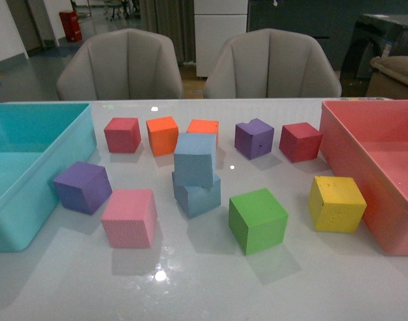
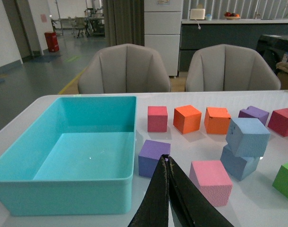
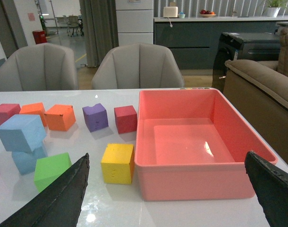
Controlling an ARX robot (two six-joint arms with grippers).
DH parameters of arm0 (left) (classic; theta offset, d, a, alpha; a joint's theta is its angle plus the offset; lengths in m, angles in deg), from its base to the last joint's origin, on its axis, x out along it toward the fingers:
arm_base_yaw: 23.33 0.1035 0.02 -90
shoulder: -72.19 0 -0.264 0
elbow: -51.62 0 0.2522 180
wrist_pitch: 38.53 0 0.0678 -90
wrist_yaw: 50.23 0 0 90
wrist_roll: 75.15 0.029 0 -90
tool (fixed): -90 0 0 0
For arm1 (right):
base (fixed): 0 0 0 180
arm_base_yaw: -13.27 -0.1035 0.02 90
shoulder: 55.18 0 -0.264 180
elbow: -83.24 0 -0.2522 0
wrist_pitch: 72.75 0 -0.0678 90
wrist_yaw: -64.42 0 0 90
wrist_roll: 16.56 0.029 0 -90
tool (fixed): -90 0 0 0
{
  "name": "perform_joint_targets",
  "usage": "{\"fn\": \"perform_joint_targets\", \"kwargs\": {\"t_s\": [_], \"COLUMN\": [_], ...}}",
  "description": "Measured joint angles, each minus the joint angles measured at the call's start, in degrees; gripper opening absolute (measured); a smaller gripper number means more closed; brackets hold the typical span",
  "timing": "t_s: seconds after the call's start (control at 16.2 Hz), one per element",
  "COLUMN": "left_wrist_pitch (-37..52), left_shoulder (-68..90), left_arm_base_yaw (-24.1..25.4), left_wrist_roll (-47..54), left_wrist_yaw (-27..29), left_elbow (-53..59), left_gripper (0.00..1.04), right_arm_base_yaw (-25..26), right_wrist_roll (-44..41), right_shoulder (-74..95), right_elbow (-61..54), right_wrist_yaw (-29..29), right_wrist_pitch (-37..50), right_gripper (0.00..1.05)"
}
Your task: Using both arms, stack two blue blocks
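Glossy white worktop point(image 1: 211, 294), mid-table: upper blue block point(image 1: 194, 158) sits skewed on the lower blue block point(image 1: 198, 194). Left pincer point(image 2: 168, 163) is pressed together on nothing, right pincer point(image 3: 167, 189) spread wide, both well back.

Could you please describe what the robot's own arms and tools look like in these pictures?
Neither arm shows in the front view. The wrist views show only the fingers: the left tool has two black, matte, tapering fingers; the right tool has two broad black fingers with a rough, grainy surface. No cables or markings are visible.
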Motion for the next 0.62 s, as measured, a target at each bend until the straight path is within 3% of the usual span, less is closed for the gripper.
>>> {"fn": "perform_joint_targets", "kwargs": {"t_s": [0.12,0.25,0.49,0.56,0.62], "left_wrist_pitch": [-1.75,-12.46,-11.93,-11.89,-11.89], "left_shoulder": [-1.70,-10.58,-11.04,-11.04,-11.04], "left_arm_base_yaw": [0.00,0.00,0.00,0.00,0.00], "left_wrist_roll": [0.00,0.00,0.00,0.00,0.00], "left_wrist_yaw": [0.00,0.00,0.02,-0.02,0.00], "left_elbow": [0.00,-0.04,-0.04,-0.04,-0.04], "left_gripper": [0.02,0.02,0.02,0.09,0.24], "right_arm_base_yaw": [0.00,0.00,0.00,0.00,0.00], "right_wrist_roll": [0.00,0.00,0.00,0.00,0.00], "right_shoulder": [0.00,0.00,0.00,0.00,0.00], "right_elbow": [0.00,0.00,0.00,0.00,0.00], "right_wrist_yaw": [0.02,0.00,0.00,0.02,0.00], "right_wrist_pitch": [0.00,0.00,0.00,0.00,0.00], "right_gripper": [0.98,0.98,0.98,0.98,0.98]}}
